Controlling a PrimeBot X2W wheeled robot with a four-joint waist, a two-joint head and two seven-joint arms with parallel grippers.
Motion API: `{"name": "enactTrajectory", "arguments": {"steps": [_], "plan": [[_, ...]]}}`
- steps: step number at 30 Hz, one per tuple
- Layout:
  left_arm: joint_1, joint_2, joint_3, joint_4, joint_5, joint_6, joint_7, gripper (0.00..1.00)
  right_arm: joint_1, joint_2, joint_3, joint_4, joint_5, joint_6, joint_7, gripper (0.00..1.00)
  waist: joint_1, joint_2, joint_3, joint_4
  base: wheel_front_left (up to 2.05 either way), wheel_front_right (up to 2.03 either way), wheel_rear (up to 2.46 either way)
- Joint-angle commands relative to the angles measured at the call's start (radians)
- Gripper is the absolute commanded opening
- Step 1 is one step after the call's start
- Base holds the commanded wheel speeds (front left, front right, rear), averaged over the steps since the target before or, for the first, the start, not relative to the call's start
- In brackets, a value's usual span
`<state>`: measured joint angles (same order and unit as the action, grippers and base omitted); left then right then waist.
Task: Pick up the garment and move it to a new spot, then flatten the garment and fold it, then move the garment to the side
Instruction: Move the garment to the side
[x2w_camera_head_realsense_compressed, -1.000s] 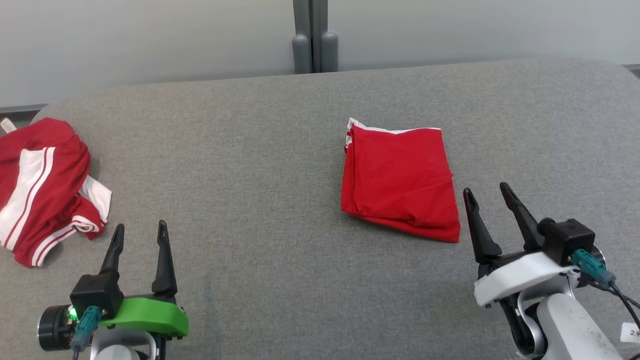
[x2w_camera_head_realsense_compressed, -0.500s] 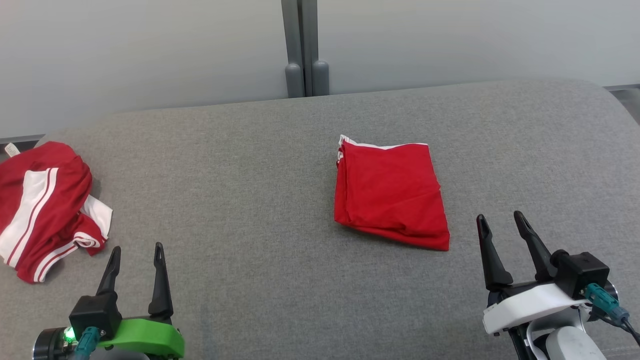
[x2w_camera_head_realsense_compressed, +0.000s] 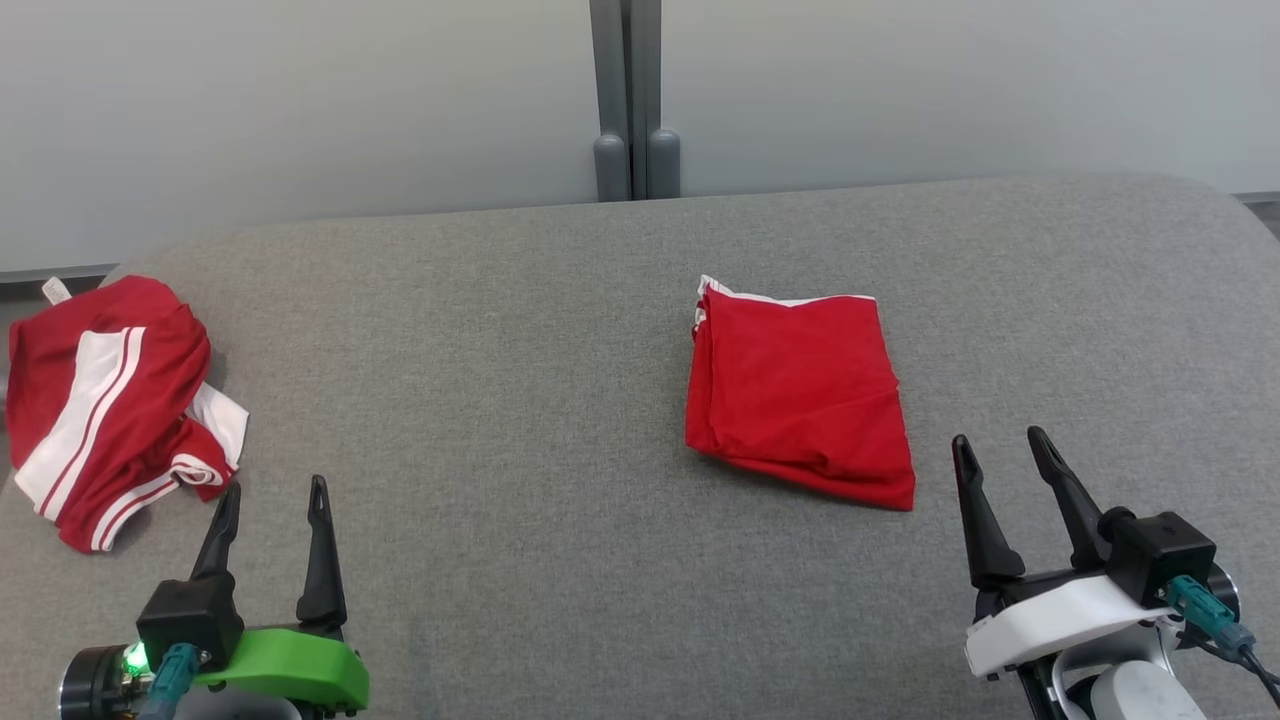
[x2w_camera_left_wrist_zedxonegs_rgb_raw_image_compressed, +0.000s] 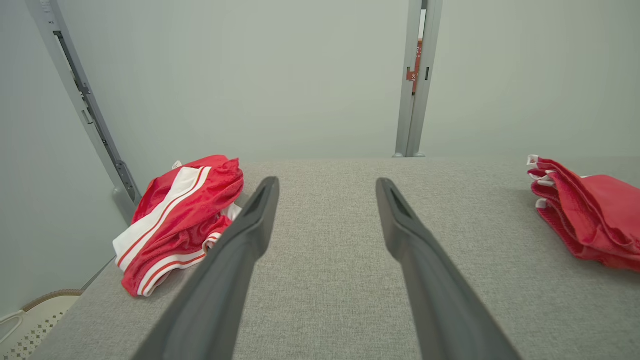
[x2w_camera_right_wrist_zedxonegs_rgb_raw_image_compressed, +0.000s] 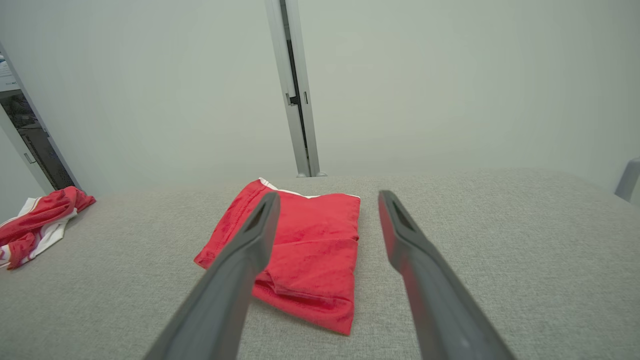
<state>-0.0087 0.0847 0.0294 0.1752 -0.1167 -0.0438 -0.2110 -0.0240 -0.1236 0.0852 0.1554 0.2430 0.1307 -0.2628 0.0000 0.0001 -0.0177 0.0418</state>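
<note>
Crumpled red-and-white striped garment (x2w_camera_head_realsense_compressed: 110, 440) lies at grey table's (x2w_camera_head_realsense_compressed: 500, 420) left edge, just beyond left pincer (x2w_camera_head_realsense_compressed: 275, 485); folded red garment (x2w_camera_head_realsense_compressed: 800, 400) near right pincer (x2w_camera_head_realsense_compressed: 998, 437). Both pincers wide open, empty. Fabric likely light, limp, slippery: pinch bunched edge.

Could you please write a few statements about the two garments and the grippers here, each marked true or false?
1. The folded red garment lies on the grey table. True.
2. The right gripper is shut on the folded red garment. False: it is open, holds nothing and is clear of the garment.
3. The striped garment lies crumpled near the table's left edge. True.
4. The left gripper holds the striped garment. False: it is open and empty.
</note>
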Motion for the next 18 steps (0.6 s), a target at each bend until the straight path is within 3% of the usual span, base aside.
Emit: {"name": "enactTrajectory", "arguments": {"steps": [1, 18], "plan": [[0.021, 0.006, -0.001, -0.006, -0.005, 0.006, 0.006, 1.00, 0.011, 0.000, 0.001, 0.003, -0.005, 0.000, -0.003, 1.00, 0.0000, -0.0001, 0.000, 0.000, 0.00, 0.00, 0.00], [0.033, 0.018, -0.017, -0.034, -0.021, 0.012, 0.039, 1.00, 0.007, 0.004, -0.012, 0.022, -0.008, 0.000, -0.003, 1.00, 0.0000, -0.0001, -0.004, 0.000, 0.00, 0.00, 0.00]]}}
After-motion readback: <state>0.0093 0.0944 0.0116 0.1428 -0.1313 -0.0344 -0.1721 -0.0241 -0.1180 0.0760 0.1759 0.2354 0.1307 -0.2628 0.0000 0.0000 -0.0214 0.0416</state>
